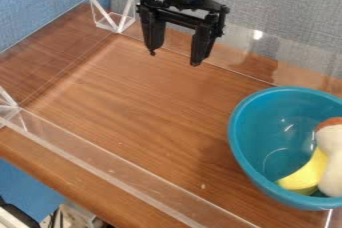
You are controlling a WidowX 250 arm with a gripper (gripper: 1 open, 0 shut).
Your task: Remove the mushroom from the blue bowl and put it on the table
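The blue bowl sits at the right edge of the table, partly cut off by the frame. Inside it, at the right, lies the mushroom with its white stem showing and a sliver of orange-red cap at the frame edge. A yellow banana-shaped piece rests beside it in the bowl. My gripper hangs over the far middle of the table, well to the left of and behind the bowl. Its two black fingers point down, spread apart, with nothing between them.
Low clear acrylic walls run along the table's front, left and back edges, with triangular braces at the back left corner and the left side. A grey backdrop stands behind the table.
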